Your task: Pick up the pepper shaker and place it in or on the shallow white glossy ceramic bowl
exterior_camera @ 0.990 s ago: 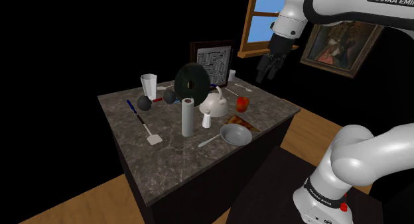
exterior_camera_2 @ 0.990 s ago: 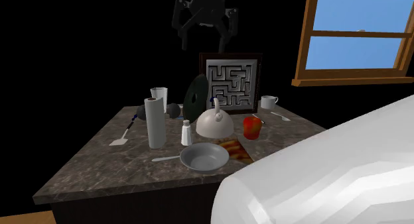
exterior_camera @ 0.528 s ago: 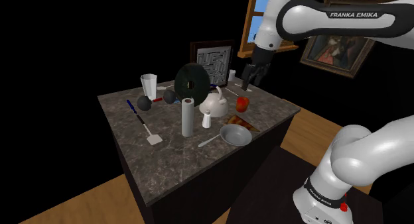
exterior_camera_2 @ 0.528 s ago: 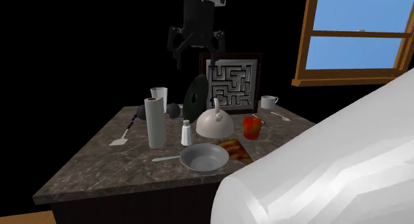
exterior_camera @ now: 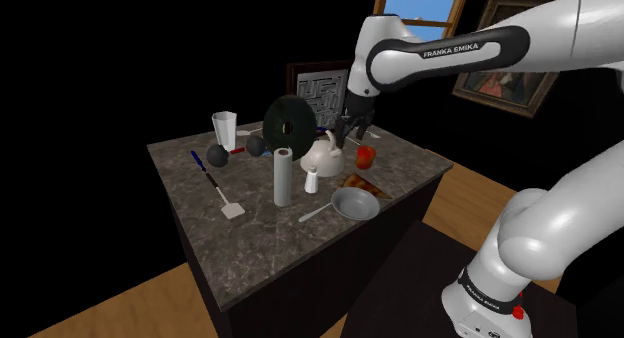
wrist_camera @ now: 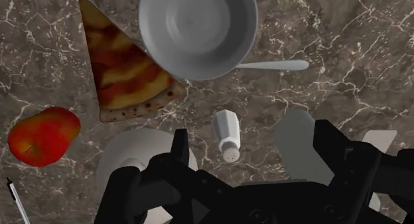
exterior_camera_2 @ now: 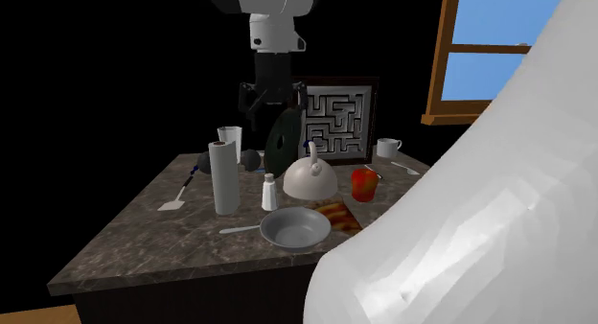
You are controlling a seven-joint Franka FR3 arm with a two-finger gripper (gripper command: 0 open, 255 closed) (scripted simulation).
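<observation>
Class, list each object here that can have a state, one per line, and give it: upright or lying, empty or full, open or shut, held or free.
pepper shaker: upright, free, not held.
bowl: right way up, empty.
gripper: open, holding nothing.
paper towel roll: standing on end.
kettle: upright.
pizza slice: lying flat.
spatula: lying flat.

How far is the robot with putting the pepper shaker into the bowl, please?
Nothing is done yet: the pepper shaker stands untouched on the table, and the bowl is empty. Under way: the open hand hangs above the pepper shaker. Left: descend, grip, lift, set it in the bowl.
</observation>
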